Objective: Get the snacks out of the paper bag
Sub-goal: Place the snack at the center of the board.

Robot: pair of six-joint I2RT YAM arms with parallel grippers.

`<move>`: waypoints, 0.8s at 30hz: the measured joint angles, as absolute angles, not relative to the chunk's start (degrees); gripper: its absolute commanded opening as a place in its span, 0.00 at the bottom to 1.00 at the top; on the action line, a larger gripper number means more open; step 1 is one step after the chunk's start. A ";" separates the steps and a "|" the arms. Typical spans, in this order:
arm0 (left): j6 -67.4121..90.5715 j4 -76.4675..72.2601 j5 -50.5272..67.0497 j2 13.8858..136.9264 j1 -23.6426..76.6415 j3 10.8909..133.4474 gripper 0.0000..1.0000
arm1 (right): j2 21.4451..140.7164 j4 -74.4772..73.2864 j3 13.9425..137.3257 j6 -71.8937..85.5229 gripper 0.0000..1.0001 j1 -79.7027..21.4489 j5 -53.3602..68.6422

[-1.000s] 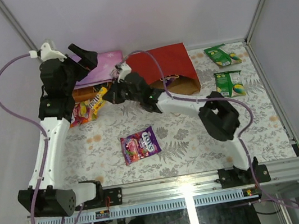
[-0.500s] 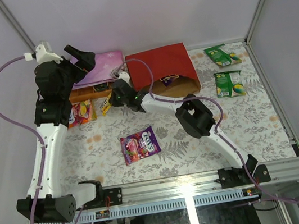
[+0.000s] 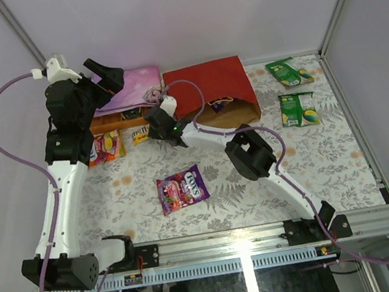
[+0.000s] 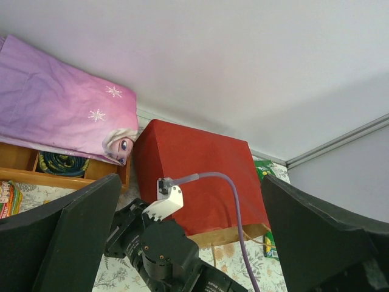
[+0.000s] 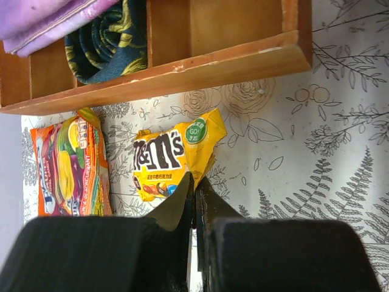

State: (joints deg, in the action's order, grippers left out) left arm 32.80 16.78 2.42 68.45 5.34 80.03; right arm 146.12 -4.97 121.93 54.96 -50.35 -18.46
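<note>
- A purple pack [image 3: 183, 189] lay alone on the desk [image 3: 331, 169], low centre of the top view and well apart from the rest.
- The right tool [image 5: 194, 180] was closed. Its tips met at the lower right corner of the yellow pack [image 5: 173, 155], which it appeared to pinch. The pack lay on the desk at centre left.
- The step in hand looked like setting this pack down. To do it well, the jaws should part first and the tool then lift straight off, so the foil is not dragged.
- An orange pack [image 5: 70, 164] lay just beside it on the left. The box [image 5: 182, 67] stood just beyond, and its front edge was the thing to avoid.
- The bag [image 3: 211, 84] lay on its side at upper centre, mouth toward the lower right. Something dark showed in the mouth, too small to name.
- The green packs [image 3: 298, 109] lay at upper right, out of the way.
- The left tool [image 3: 108, 77] hung wide open and empty at upper left, over the cloth [image 3: 136, 81].
</note>
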 measured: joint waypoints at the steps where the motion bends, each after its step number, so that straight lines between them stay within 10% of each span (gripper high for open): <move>1: 32.80 16.75 2.42 68.45 5.34 80.03 1.00 | 146.15 -5.28 121.95 55.51 0.00 -50.39 -18.92; 4: 32.80 16.75 2.42 68.45 5.34 80.03 1.00 | 146.15 -5.98 121.95 56.95 0.13 -50.50 -19.62; 11: 32.80 16.75 2.42 68.55 5.34 80.01 1.00 | 146.15 -6.57 121.95 58.35 0.85 -50.85 -19.05; 24: 32.18 17.43 0.99 69.21 5.34 80.01 1.00 | 129.47 1.08 100.86 50.94 0.99 -51.44 -8.29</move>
